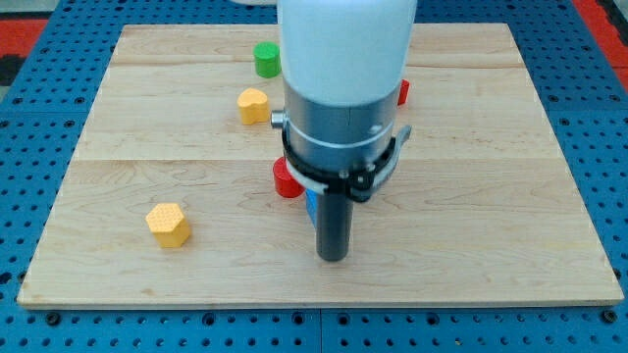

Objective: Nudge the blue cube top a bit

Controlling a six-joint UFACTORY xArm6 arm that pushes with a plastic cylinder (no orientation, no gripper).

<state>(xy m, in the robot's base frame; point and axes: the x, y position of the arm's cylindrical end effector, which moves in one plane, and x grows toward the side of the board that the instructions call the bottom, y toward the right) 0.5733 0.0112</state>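
Wooden board with the arm's white and grey housing hiding its middle. No claw is fitted, only a rod; my tip rests just below the blue cube, a sliver showing at the rod's left edge. A red block sits just above-left: an off-centre push would probably drive the cube into it. Yellow hexagonal block lies well clear.

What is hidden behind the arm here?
A sliver of the blue block shows at the rod's left, above my tip. A red block and another red one peek out. Their remaining parts are covered.
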